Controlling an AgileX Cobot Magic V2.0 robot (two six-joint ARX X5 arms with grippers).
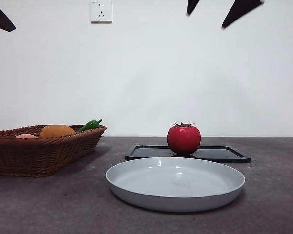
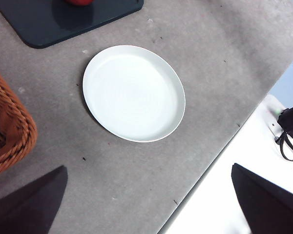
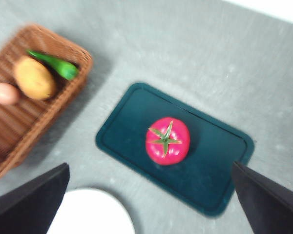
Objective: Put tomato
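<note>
Tomato [image 1: 183,139] in the front view stands upright on a flat dark tray [image 1: 229,155], calyx up, toward the far side of the grey table [image 1: 49,204]. A shallow pale plate [image 1: 176,184] lies in front of the tray, nearer the camera, apart from it. To one side sits a wicker basket [image 1: 39,156] holding a rounded orange fruit [image 1: 57,130], a green chili pepper [image 1: 91,125] and a pinkish item only partly seen. Black arm tips show at the top corners, well above everything, and a wall socket [image 1: 101,10] is on the white wall. In the left wrist view the left gripper [image 2: 151,204] hangs high over the table with its two jaws set wide apart and nothing between them; the plate lies on the table ahead of it, the basket's corner shows at one edge, and the tray's end with a sliver of red shows beyond the plate. In the right wrist view, somewhat blurred, the right gripper [image 3: 149,204] also hovers high with jaws spread wide and empty; the tomato sits near the middle of the tray, with the basket beside the tray and the plate's rim near the jaws.
</note>
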